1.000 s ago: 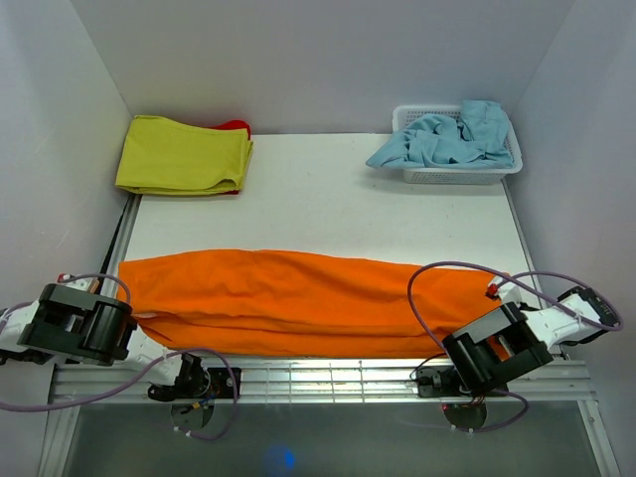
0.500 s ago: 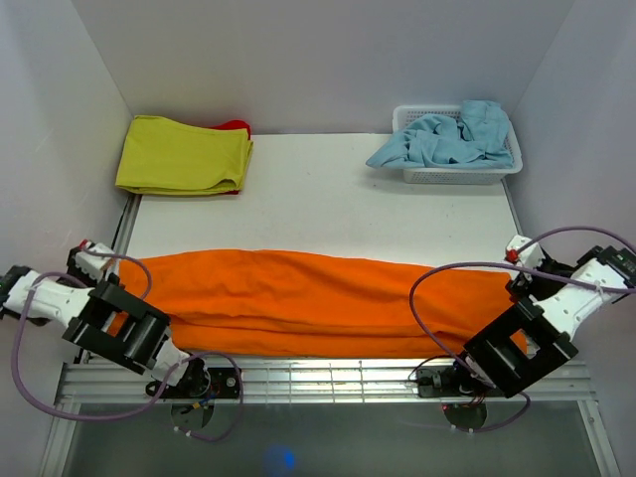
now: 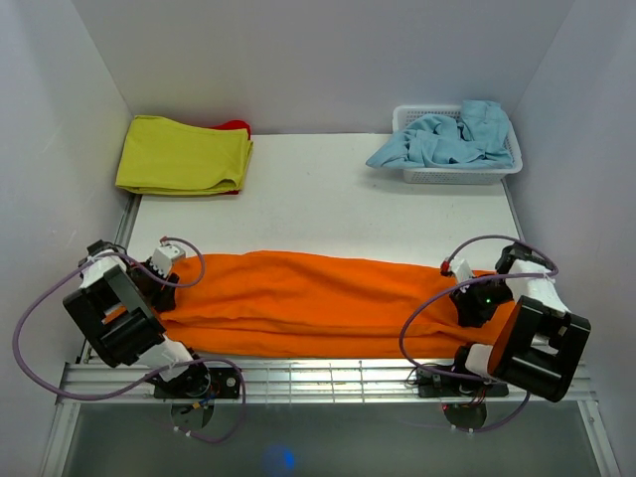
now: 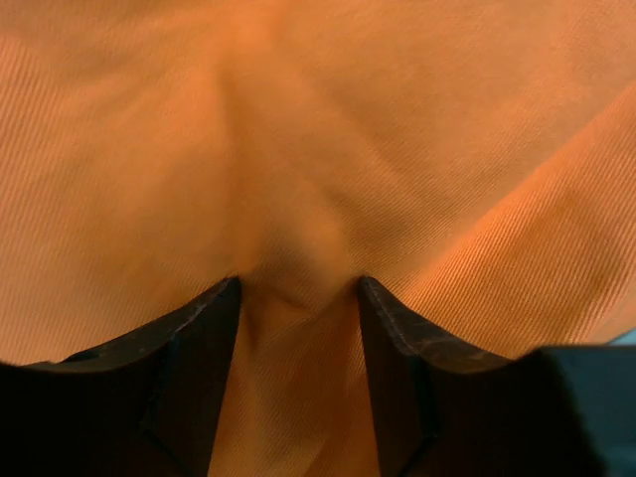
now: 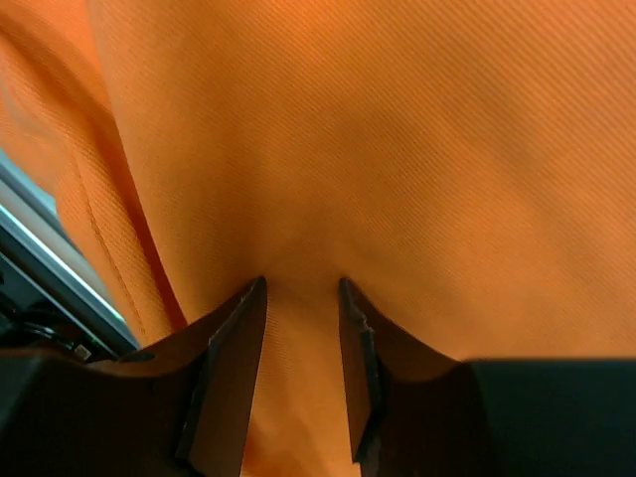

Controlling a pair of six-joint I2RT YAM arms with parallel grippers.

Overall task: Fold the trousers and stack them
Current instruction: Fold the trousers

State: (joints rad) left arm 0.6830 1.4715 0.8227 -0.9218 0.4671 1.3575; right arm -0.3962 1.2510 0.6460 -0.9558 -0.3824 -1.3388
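Observation:
The orange trousers [image 3: 318, 298] lie stretched left to right along the table's near edge, folded lengthwise. My left gripper [image 3: 159, 288] presses down on their left end. In the left wrist view its fingers [image 4: 199, 338] stand apart, and a pucker of the trousers [image 4: 318, 149] rises between them at my left gripper [image 4: 298, 288]. My right gripper [image 3: 475, 303] is down on the right end. In the right wrist view its fingers [image 5: 234, 338] stand closer together, with the trousers [image 5: 378, 129] filling the gap at my right gripper [image 5: 303, 283].
A folded yellow-green cloth [image 3: 184, 156] lies at the back left, with a bit of red [image 3: 237, 127] showing under it. A white basket [image 3: 427, 177] at the back right holds a light blue garment [image 3: 447, 139]. A metal rail [image 3: 318, 376] runs along the near edge.
Both arms swung in from beyond the trousers' ends and came down on the cloth. Both grippers have opened wider, and the right one is now closing around the fabric.

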